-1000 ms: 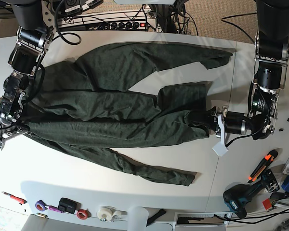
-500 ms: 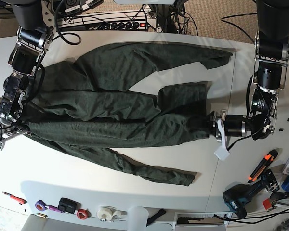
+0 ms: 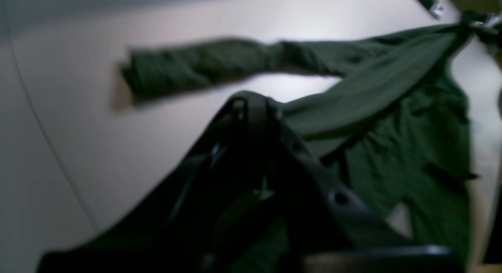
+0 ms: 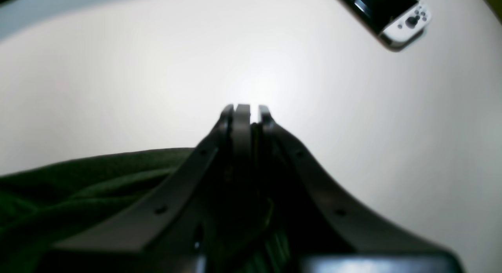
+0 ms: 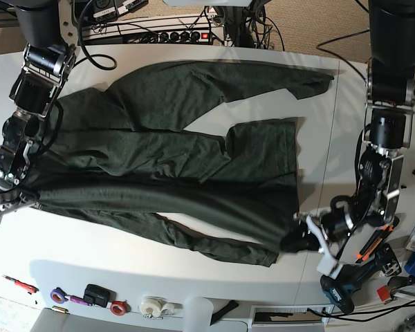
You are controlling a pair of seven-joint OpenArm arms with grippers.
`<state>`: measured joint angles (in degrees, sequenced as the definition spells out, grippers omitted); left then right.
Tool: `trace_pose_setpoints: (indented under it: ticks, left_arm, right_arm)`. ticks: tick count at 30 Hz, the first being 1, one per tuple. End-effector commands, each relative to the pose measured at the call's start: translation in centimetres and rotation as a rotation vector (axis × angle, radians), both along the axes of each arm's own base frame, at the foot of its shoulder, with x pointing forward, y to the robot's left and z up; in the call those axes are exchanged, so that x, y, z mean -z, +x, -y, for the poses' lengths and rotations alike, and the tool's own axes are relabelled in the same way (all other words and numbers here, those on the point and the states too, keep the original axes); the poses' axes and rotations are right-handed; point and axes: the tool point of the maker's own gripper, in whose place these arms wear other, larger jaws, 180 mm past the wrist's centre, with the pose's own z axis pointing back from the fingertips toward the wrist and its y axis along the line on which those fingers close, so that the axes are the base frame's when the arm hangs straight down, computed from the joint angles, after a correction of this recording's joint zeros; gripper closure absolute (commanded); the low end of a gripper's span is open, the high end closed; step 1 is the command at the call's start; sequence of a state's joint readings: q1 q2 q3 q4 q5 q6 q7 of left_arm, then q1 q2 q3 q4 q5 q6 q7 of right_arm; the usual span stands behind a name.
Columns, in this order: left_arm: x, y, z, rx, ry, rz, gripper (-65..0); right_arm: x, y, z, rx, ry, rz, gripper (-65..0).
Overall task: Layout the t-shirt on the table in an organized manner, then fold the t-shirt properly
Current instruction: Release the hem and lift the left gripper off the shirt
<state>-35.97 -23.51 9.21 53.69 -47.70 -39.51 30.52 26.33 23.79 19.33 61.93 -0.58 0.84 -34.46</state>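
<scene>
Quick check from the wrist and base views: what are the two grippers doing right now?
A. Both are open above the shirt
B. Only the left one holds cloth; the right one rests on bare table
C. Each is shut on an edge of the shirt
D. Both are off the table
C. The left gripper and the right gripper each pinch an edge of the t-shirt, jaws closed with green cloth between them in both wrist views.
</scene>
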Motion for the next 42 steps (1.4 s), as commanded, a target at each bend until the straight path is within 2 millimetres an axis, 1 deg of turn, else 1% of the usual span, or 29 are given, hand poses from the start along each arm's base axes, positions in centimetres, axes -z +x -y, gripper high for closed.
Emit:
trace_pose_setpoints:
  ticks: [1, 3, 5, 9, 16, 22, 25, 26, 27, 28, 29, 30, 31, 32, 33, 42]
  left_arm:
    - [-3.4, 1.5, -0.2, -0.011, -0.018, 0.102, 0.0]
    - [-4.0, 2.1, 0.0, -0.015, 0.016, 0.151, 0.0]
    - [-4.1, 3.3, -0.6, -0.088, 0.045, 0.178, 0.0]
    - [-3.1, 4.8, -1.5, -0.205, 0.138, 0.187, 0.0]
    - [-1.8, 5.0, -1.1, -0.229, 0.214, 0.178, 0.0]
    - [-1.3, 5.9, -3.3, -0.350, 0.273, 0.164, 0.0]
    - [-1.2, 5.9, -3.3, -0.345, 0.283, 0.166, 0.0]
    - [-1.2, 5.8, -3.2, -0.339, 0.283, 0.167, -3.6]
    - [-1.2, 5.8, -3.1, -0.329, 0.283, 0.168, -12.8]
    - [-1.1, 5.7, -2.9, -0.318, 0.282, 0.168, -23.4]
    - [-1.0, 5.7, -2.9, -0.320, 0.282, 0.164, -32.1]
    - [-0.8, 5.7, -3.1, -0.325, 0.283, 0.158, -38.0]
    - [-0.6, 5.7, -3.4, -0.339, 0.285, 0.151, -40.2]
    - [-0.4, 5.8, -3.6, -0.352, 0.288, 0.143, -40.1]
    - [-0.1, 5.7, -3.8, -0.355, 0.290, 0.135, -40.1]
    - [0.7, 5.3, -3.9, -0.349, 0.276, 0.105, -40.1]
  right_arm:
    - [-3.7, 0.9, 1.2, 0.012, -0.053, 0.083, 0.0]
    - [-4.5, 1.3, 1.2, 0.009, -0.061, 0.108, 0.0]
    - [-5.1, 1.5, 1.3, 0.006, -0.071, 0.129, 0.0]
    - [-5.5, 1.8, 1.1, 0.001, -0.085, 0.158, 0.0]
    - [-5.4, 2.2, 0.3, 0.011, -0.082, 0.193, 0.0]
    - [-5.8, 1.8, 0.9, 0.045, -0.100, 0.207, 0.0]
    - [-5.8, 1.9, 0.9, 0.044, -0.102, 0.210, 0.0]
    - [-5.9, 1.8, 1.0, 0.044, -0.112, 0.204, 0.0]
    - [-5.9, 1.7, 1.1, 0.043, -0.134, 0.191, 0.0]
    - [-6.0, 1.7, 1.1, 0.037, -0.150, 0.179, -1.1]
    - [-6.0, 1.7, 1.1, 0.038, -0.157, 0.175, -7.5]
    - [-6.0, 1.7, 1.1, 0.038, -0.156, 0.175, -15.2]
    - [-6.0, 1.7, 1.1, 0.038, -0.156, 0.175, -22.5]
    - [-6.0, 1.7, 1.1, 0.039, -0.156, 0.176, -28.0]
    - [-6.0, 1.7, 1.2, 0.040, -0.157, 0.176, -30.7]
    - [-6.0, 1.6, 1.3, 0.042, -0.155, 0.171, -30.9]
